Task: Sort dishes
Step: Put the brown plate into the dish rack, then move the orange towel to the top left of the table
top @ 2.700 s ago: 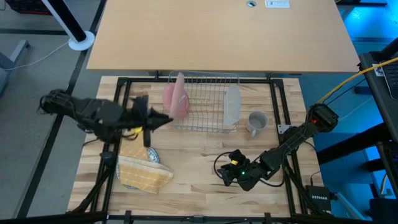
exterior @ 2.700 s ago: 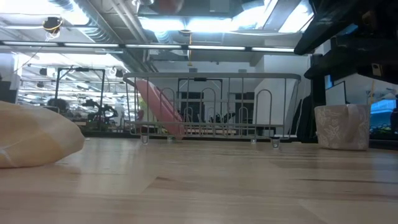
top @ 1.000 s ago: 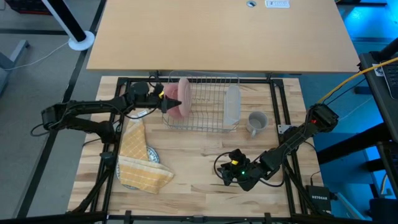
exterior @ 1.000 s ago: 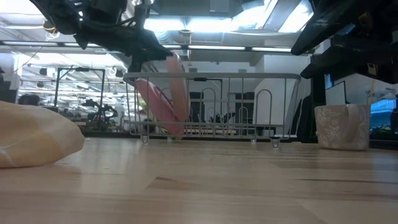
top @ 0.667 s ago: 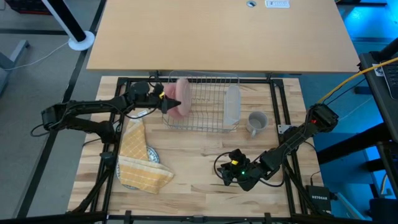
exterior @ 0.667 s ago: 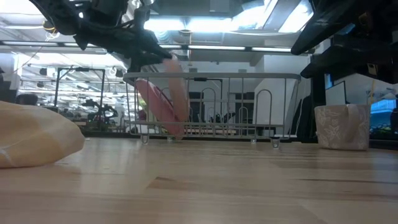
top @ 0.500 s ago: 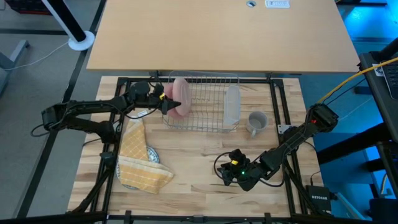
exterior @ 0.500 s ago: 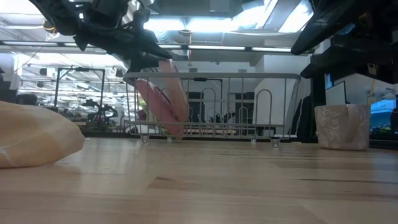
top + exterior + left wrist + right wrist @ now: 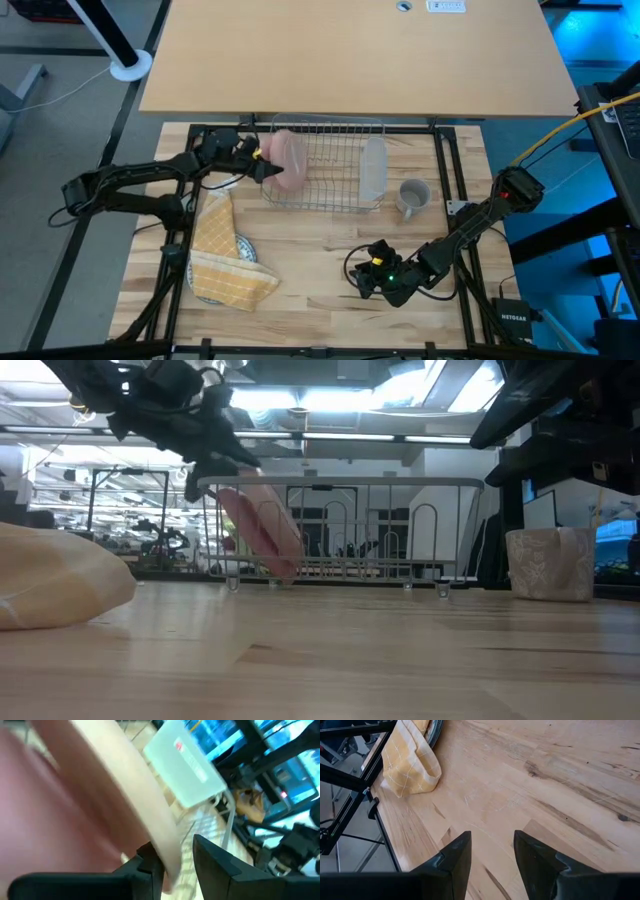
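Two pink plates (image 9: pixel 287 160) lean together at the left end of the wire rack (image 9: pixel 330 165), rims down between the wires and tops tilted toward the table's left (image 9: pixel 262 530). My left gripper (image 9: pixel 268 168) reaches level from the left to the nearer plate's upper rim. In the left wrist view it (image 9: pixel 172 845) stands open with that rim between its fingers. A pale plate (image 9: pixel 373 168) stands upright in the rack's right end. The grey mug (image 9: pixel 412 195) sits on the table right of the rack. My right gripper (image 9: pixel 385 280) hovers open over the front of the table, holding nothing (image 9: pixel 490 845). My left gripper's fingers stand on either side of the pink plate's upper rim (image 9: pixel 162 840), coming level from the table's left. The rim lies close against one finger (image 9: pixel 147 862), and a gap shows to the other. I cannot tell whether it touches. The plate rests in the rack.
A yellow checked cloth (image 9: pixel 225 255) lies at the front left over a patterned plate, whose edge (image 9: pixel 246 250) peeks out. A black frame (image 9: pixel 455 170) borders the work surface. Bare wood lies between the rack and the right gripper.
The pink plate at my left gripper was held in the air above the rack. Its top has tipped toward the table's left, and it now leans on the other pink plate. My left gripper has come down toward the rack.
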